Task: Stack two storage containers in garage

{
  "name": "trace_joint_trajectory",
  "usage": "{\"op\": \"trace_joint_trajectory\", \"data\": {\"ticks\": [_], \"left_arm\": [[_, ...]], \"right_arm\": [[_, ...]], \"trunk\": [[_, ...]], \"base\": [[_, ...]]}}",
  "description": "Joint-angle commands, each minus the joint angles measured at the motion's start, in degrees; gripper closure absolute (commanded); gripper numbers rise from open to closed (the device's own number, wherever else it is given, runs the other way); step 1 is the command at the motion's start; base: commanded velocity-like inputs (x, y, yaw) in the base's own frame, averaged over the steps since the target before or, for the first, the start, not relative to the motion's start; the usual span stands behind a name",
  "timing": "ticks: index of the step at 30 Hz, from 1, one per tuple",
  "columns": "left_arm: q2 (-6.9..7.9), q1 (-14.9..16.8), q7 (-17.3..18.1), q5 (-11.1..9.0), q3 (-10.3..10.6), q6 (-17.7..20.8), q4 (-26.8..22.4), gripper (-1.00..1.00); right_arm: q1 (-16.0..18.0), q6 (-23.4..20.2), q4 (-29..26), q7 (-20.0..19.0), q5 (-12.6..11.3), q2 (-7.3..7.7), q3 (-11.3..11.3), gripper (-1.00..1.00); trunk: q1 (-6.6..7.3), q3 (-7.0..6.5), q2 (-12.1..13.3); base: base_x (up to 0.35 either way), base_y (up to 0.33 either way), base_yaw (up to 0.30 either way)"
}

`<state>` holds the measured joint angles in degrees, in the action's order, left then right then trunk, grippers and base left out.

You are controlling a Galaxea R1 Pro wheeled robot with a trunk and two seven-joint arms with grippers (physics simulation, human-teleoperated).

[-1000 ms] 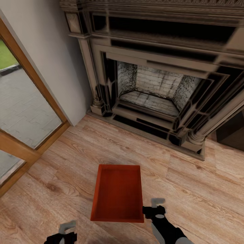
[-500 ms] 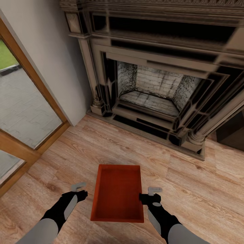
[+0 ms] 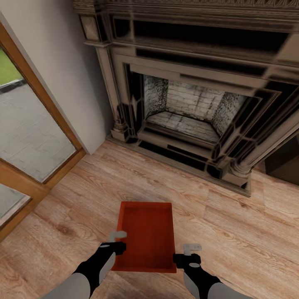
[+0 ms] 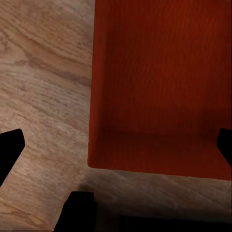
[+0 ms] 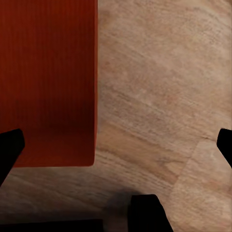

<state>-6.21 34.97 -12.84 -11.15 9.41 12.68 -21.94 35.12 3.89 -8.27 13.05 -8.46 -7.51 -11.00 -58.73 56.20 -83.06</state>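
Both arms reach forward and down. The left gripper (image 3: 116,242) hangs spread wide at the near left wall of the storage container (image 3: 145,236), the right gripper (image 3: 190,254) equally wide beside its near right corner. The container sits on the wood floor (image 3: 232,232) before the fireplace (image 3: 187,112).

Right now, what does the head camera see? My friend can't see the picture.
A red box sits on the wood floor with the left hand at its left wall and the right hand at its right wall. Behind it stands a stone fireplace, and a glass door is at the left.
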Motion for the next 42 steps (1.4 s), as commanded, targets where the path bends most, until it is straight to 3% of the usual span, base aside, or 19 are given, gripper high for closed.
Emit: {"op": "trace_joint_trajectory", "data": {"ticks": [1, 22, 28, 32, 39, 42], "left_arm": [[-0.18, 0.0, -0.6, -0.6, 0.6, 0.2, 0.1, -1.0], [-0.04, 0.0, -0.9, -1.1, 0.5, -0.1, 0.3, -1.0], [0.04, 0.0, -1.2, -1.2, 0.3, -0.1, 0.5, -1.0], [0.79, 0.0, -5.2, -1.2, 0.3, -0.1, 0.4, -1.0], [1.11, 0.0, -5.8, -1.3, 0.3, -0.1, 0.7, -1.0], [1.93, 0.0, -5.7, -1.3, 0.3, -0.1, 0.7, -1.0]], "right_arm": [[0.0, 0.4, 0.2, 0.2, -0.7, -0.02, -0.5, -1.0], [0.0, 0.5, 0.0, 0.2, -0.6, 0.04, -0.4, -1.0], [0.0, 0.5, -0.4, 0.2, -0.6, -0.02, -0.5, -1.0], [0.1, 0.6, -1.8, 0.2, 0.0, -0.89, -0.7, -1.0], [0.1, 0.4, -3.2, -0.3, -0.6, -0.95, -0.6, -1.0], [0.1, 0.4, -3.2, -0.9, -0.6, -1.01, -0.6, -1.0]], "trunk": [[0.0, 0.03, 0.0], [0.0, 0.03, 0.0], [-1.32, 1.11, -2.4], [-2.19, 1.83, -4.0], [-3.73, 3.08, -6.8], [-4.39, 3.62, -8.0]], "base": [[0.0, 0.0, 0.0], [0.0, 0.0, 0.0], [0.0, 0.0, 0.0], [0.0, 0.0, 0.0], [0.0, 0.0, 0.0], [0.0, 0.0, 0.0]]}}
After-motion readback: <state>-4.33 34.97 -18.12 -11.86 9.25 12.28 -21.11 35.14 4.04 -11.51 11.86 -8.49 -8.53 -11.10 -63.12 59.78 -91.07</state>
